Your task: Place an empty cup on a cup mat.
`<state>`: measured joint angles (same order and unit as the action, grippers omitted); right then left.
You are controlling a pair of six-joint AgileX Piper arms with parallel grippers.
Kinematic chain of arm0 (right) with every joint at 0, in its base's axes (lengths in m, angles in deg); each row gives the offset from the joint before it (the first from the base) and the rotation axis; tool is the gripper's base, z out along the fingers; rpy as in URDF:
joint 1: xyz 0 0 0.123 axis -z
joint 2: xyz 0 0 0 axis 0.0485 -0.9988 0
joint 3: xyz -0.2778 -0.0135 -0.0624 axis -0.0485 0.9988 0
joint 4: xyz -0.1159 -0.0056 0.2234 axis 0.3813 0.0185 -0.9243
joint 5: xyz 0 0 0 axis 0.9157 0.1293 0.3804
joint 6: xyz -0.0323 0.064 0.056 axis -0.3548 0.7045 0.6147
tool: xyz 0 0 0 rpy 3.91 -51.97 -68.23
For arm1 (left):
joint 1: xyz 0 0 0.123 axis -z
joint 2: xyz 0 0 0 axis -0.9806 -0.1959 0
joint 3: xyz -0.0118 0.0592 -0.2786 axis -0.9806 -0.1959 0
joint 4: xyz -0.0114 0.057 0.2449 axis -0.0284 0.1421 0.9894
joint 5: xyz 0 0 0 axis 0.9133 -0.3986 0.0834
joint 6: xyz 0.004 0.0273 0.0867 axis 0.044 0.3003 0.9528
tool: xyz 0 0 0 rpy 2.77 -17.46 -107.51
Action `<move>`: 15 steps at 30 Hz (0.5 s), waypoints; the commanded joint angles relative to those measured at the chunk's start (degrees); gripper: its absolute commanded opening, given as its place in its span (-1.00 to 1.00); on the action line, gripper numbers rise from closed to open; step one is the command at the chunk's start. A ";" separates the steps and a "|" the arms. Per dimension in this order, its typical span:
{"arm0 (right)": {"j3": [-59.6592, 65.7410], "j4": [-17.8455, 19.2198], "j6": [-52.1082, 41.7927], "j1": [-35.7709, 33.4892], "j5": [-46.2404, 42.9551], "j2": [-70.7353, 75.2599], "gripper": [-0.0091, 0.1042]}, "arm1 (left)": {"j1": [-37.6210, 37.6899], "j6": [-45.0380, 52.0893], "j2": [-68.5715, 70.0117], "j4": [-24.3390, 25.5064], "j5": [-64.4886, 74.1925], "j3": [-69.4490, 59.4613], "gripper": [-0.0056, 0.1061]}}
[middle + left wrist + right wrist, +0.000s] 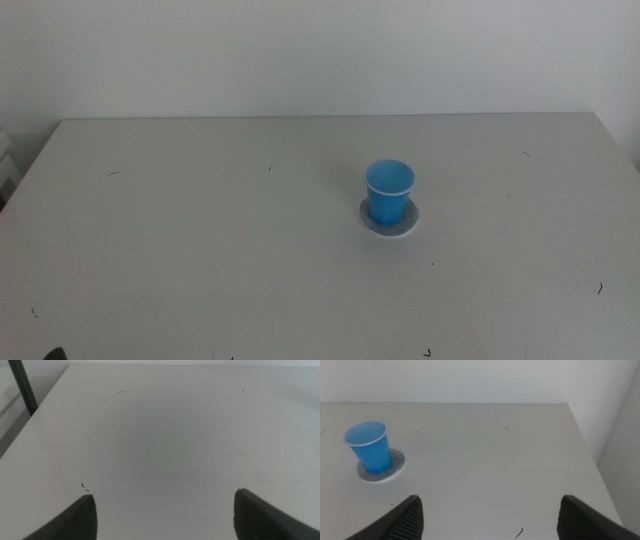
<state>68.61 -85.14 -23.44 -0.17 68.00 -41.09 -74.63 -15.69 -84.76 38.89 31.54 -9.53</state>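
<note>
Dim, flat, soft light across all three views, and the white tabletop (200,250) looks dull grey, its far edge clearly separating from the paler wall. Shadows are faint: just a soft smudge beside the cup (388,191) on the cup mat (404,226). No hard glare anywhere. The middle view looks soft and slightly grainy. In both wrist views the dark end effector jaws sit blurred, out of focus, while the tabletop beyond stays reasonably sharp.

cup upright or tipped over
Upright: the cup stands mouth-up on the cup mat, its rim level in both views.
</note>
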 commanded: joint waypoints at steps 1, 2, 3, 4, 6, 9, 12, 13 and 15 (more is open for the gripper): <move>-0.18 0.50 -3.60 0.46 -4.49 3.10 0.81 | -0.06 -0.62 0.19 0.02 -3.84 0.34 0.98; 0.45 0.50 -4.30 0.46 -4.49 4.36 0.81 | -0.06 -0.62 0.19 0.02 -3.84 0.34 0.98; 1.10 0.00 -4.47 0.46 -4.32 5.44 0.81 | -0.06 -0.62 0.19 0.02 -3.84 0.34 0.98; 1.74 -0.70 -4.47 0.39 -4.32 6.41 0.81 | -0.06 -0.62 0.19 0.02 -3.84 0.34 0.98; 3.14 -1.02 -4.47 0.39 -4.44 8.04 0.81 | -0.06 -0.62 0.19 0.02 -3.84 0.34 0.98; 5.60 -1.09 -4.47 0.39 -4.64 10.78 0.81 | -0.06 -0.62 0.19 0.02 -3.84 0.34 0.98; 7.66 -0.86 -4.47 0.39 -4.64 13.85 0.81 | -0.06 -0.62 0.19 0.02 -3.84 0.34 0.98; 8.36 -0.65 -4.47 0.39 -4.70 14.91 0.81 | -0.06 -0.62 0.19 0.02 -3.84 0.34 0.98; 9.99 -0.36 -4.47 0.39 -4.70 16.87 0.81 | -0.06 -0.62 0.19 0.02 -3.84 0.34 0.98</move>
<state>79.08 -86.18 -26.95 -0.17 67.62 -24.92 -74.63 -15.69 -84.76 38.89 31.54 -9.53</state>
